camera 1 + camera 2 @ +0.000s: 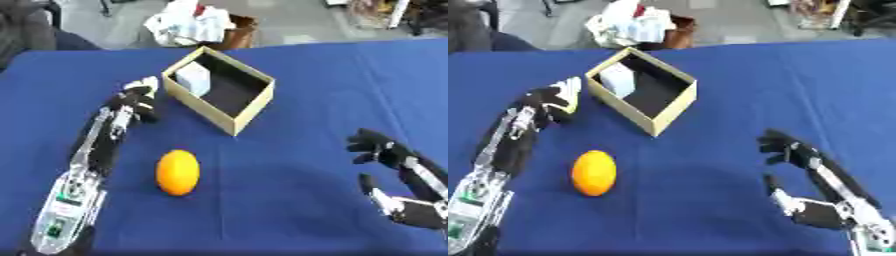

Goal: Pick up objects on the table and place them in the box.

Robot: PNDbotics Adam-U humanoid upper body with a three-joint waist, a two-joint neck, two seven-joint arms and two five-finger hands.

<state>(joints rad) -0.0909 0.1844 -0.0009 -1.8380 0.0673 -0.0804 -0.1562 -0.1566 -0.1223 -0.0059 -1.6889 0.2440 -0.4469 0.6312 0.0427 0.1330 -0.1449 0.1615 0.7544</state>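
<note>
An orange fruit (178, 172) lies on the blue table in front of the box. The tan cardboard box (251, 106) with a dark inside stands at the centre back, and a white object (193, 78) rests in its far left corner. My left hand (137, 100) hovers just left of the box, fingers holding a pale yellow object. My right hand (791, 150) hovers at the right with fingers spread, well apart from the fruit and the box.
The blue cloth (289, 200) covers the whole table. Beyond its far edge sits a brown container stuffed with crumpled white material (188, 25).
</note>
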